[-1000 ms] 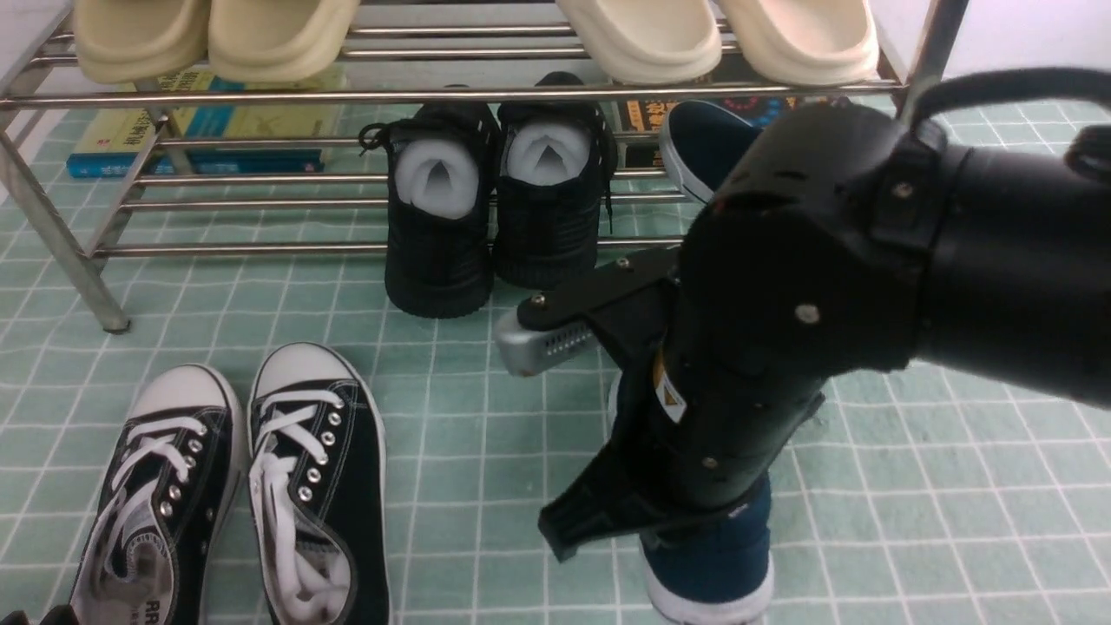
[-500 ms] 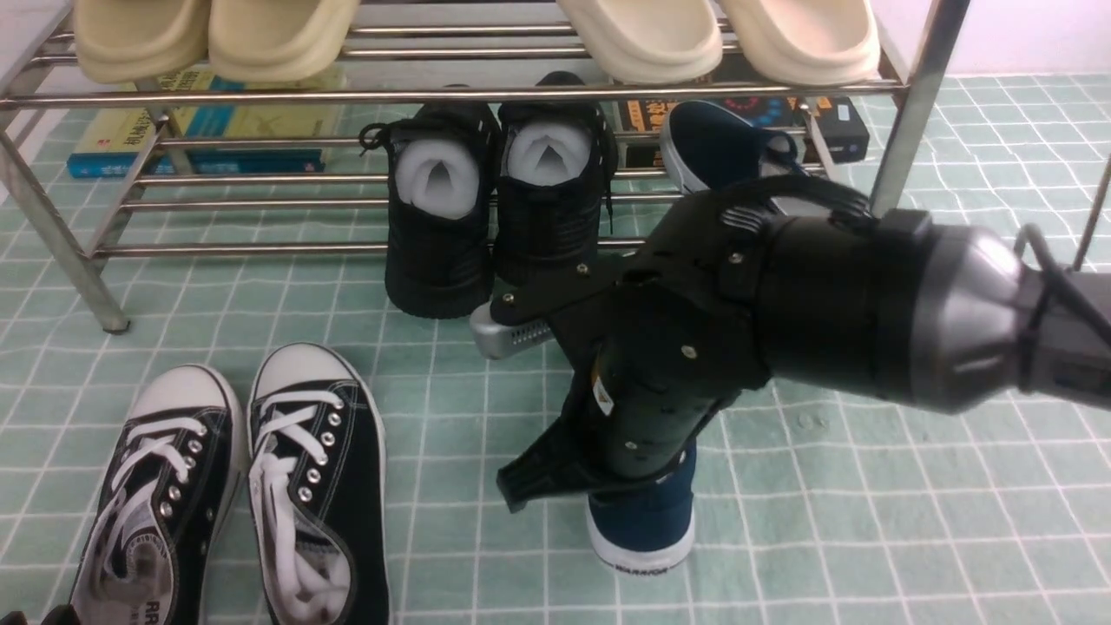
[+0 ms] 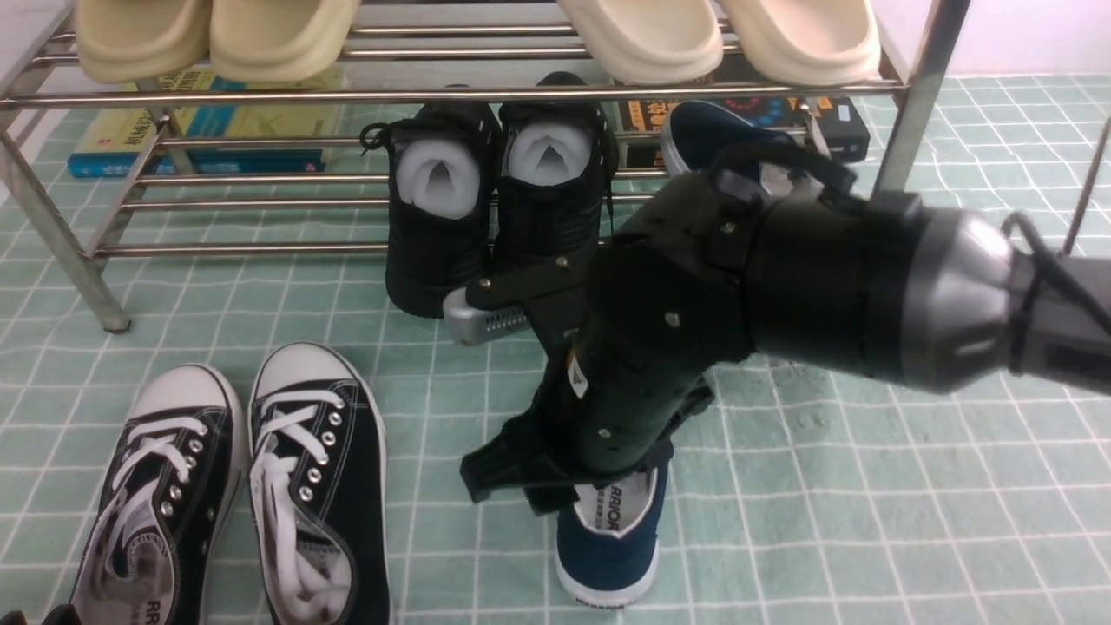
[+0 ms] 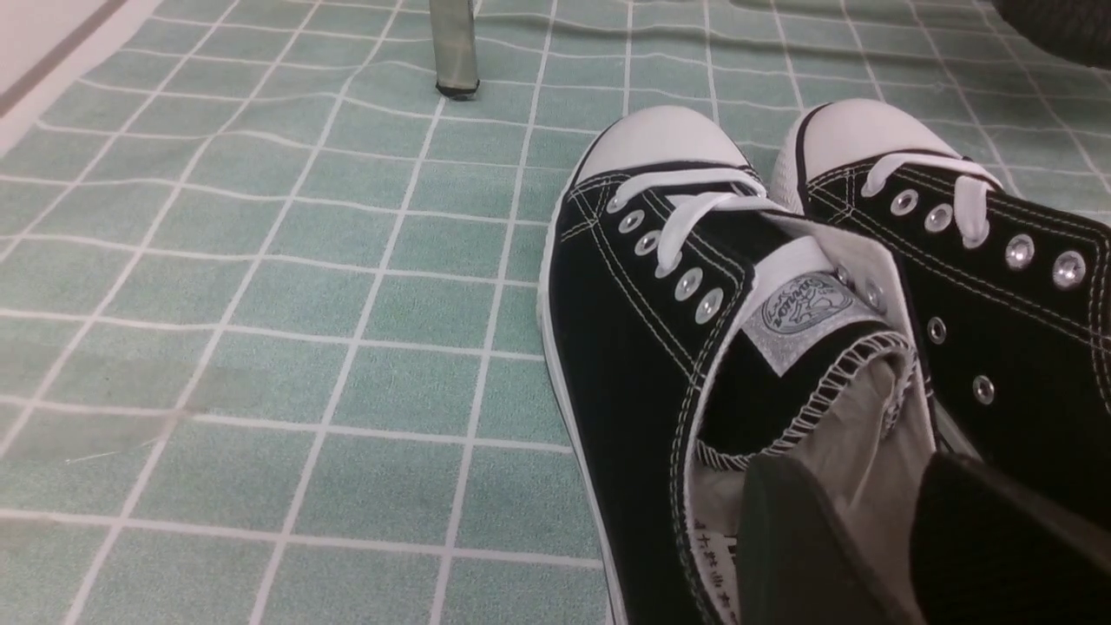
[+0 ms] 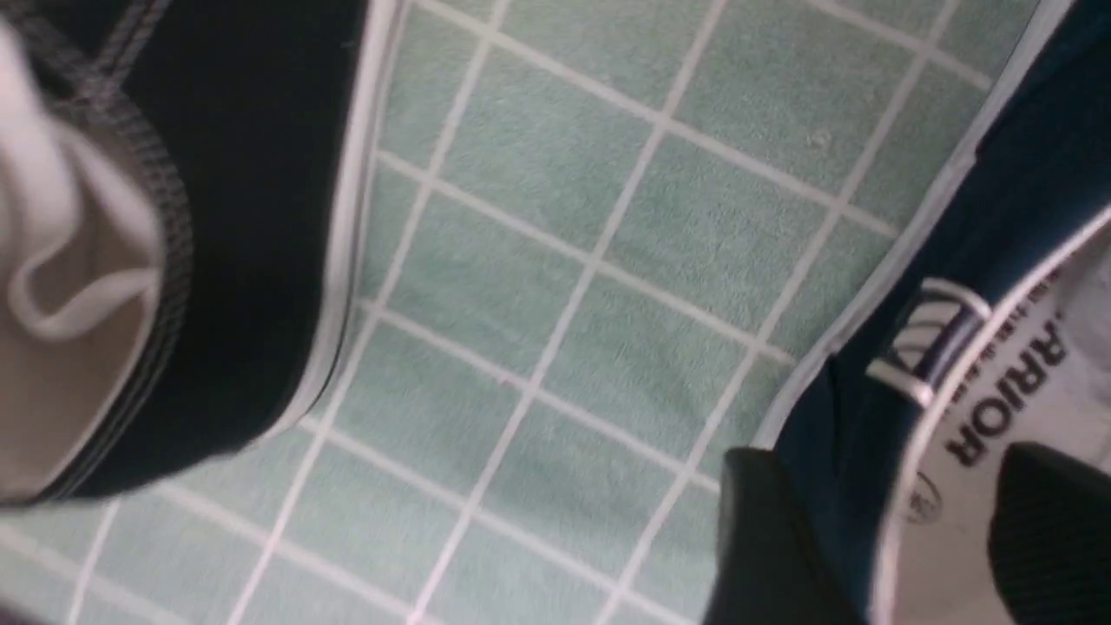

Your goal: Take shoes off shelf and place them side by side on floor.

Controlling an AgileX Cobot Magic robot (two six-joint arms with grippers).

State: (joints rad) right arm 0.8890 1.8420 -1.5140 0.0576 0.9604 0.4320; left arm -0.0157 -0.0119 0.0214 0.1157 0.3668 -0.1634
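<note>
A navy slip-on point(image 3: 608, 560) rests on the pale green floor point(image 3: 868, 512) in front of the shelf's point(image 3: 260, 250) near edge, its heel toward the robot and its front part hidden beneath the right arm point(image 3: 833, 278). The jaws of the right gripper point(image 5: 911, 542) stand spread at the shoe's collar, one finger outside the canvas wall and the other over the printed insole, with no pinch on the fabric; the placement suggests a shoe just let go, or one about to be nudged straight. Its mate, the second navy slip-on point(image 3: 707, 139), sits on the lower tier toward the shelf's right end, partly screened by the arm, so the job looks about half done. The floor along the first shoe's right side probably serves as the landing spot, since black lace-up sneakers point(image 3: 321, 434) stand to its left, toes toward the shelf, in the side-by-side arrangement the pair presumably needs. The left gripper point(image 4: 890, 551) holds its fingers apart above one sneaker's opening, gripping nothing, apparently parked while the right arm works. Black padded shoes point(image 3: 443, 252) occupy the middle of the lower tier, heels out over its near edge, while cream clogs point(image 3: 642, 43) line the top. The next move likely calls for lifting the open fingers straight up before heading to the shelf, as a sideways pull could catch the collar and turn the shoe askew.
</note>
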